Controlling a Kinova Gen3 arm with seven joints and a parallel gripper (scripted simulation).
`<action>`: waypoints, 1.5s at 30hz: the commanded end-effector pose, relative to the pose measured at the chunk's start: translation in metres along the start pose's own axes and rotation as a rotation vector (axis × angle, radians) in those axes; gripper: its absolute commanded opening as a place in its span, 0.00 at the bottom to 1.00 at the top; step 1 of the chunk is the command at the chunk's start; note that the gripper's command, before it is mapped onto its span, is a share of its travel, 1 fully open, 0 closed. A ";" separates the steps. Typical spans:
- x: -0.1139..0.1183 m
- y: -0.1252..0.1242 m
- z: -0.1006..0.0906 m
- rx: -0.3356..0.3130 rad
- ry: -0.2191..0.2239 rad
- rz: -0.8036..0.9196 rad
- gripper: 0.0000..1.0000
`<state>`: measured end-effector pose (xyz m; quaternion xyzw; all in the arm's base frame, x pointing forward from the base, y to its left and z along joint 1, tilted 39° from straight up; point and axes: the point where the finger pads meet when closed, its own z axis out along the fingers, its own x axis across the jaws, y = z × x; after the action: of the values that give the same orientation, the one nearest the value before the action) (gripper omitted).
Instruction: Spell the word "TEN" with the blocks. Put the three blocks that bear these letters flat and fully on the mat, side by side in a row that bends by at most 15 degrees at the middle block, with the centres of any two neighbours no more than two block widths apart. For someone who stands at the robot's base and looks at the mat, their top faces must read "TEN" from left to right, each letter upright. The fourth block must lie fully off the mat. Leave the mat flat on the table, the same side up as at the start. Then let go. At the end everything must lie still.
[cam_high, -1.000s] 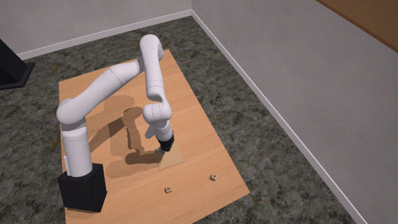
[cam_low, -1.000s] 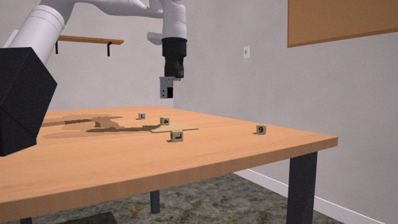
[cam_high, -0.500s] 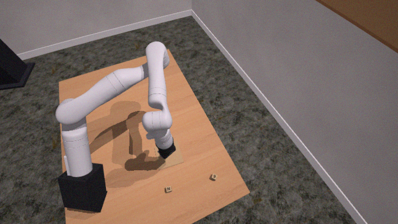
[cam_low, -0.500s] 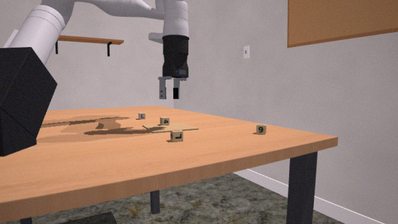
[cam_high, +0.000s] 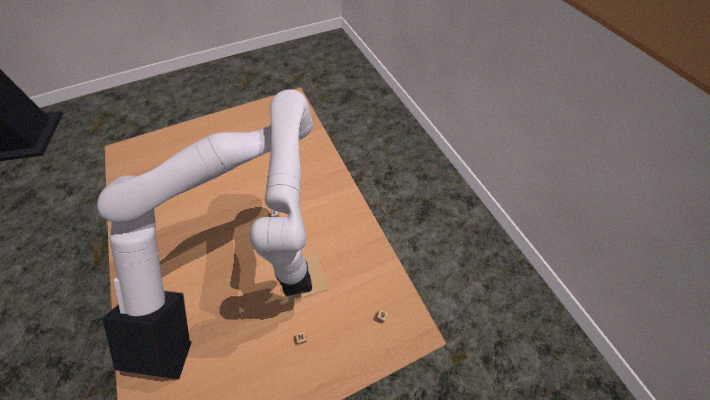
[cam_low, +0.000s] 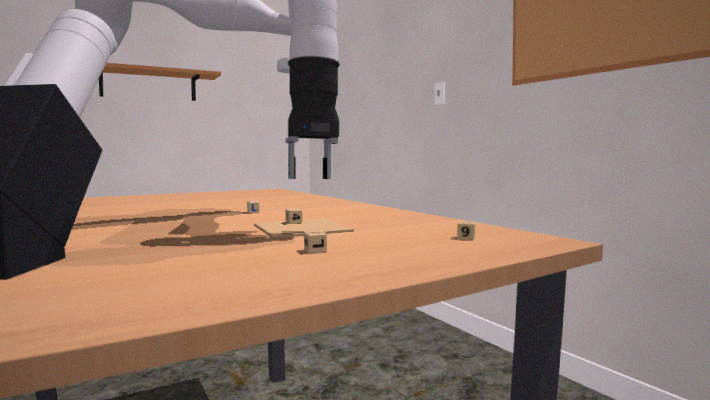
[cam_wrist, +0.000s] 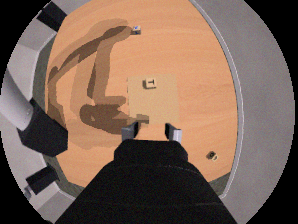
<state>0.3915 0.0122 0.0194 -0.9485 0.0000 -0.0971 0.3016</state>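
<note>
The mat (cam_high: 318, 280) (cam_low: 325, 227) (cam_wrist: 165, 102) lies flat on the table. A block with a T on top (cam_low: 294, 216) (cam_wrist: 150, 83) rests on it, near its upper edge in the wrist view; the arm hides it in the top view. The N block (cam_high: 300, 338) (cam_low: 315, 243) lies off the mat, N up. A block with a 9-like mark on its side (cam_high: 381, 316) (cam_low: 466, 231) (cam_wrist: 212, 156) lies off the mat; its top letter is unclear. A block with a blue mark (cam_high: 274, 213) (cam_low: 253, 207) (cam_wrist: 136, 30) lies off the mat's other side. My gripper (cam_low: 309, 175) (cam_wrist: 151, 128) is open and empty, high above the mat area.
The wooden table (cam_high: 350, 235) (cam_low: 200, 295) carries everything. The black robot base (cam_high: 145, 340) (cam_low: 35, 190) stands at the table's left side in the top view. The arm's shadow falls between the base and the mat. One table corner is beyond the block with the 9-like mark.
</note>
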 end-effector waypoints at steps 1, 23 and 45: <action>-0.002 0.012 0.000 -0.004 -0.001 0.092 1.00; -0.007 0.073 0.005 0.012 -0.001 0.867 1.00; -0.018 0.114 0.008 0.034 -0.005 1.366 1.00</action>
<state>0.3847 -0.0706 -0.0524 -0.7382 0.5872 0.1140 0.3119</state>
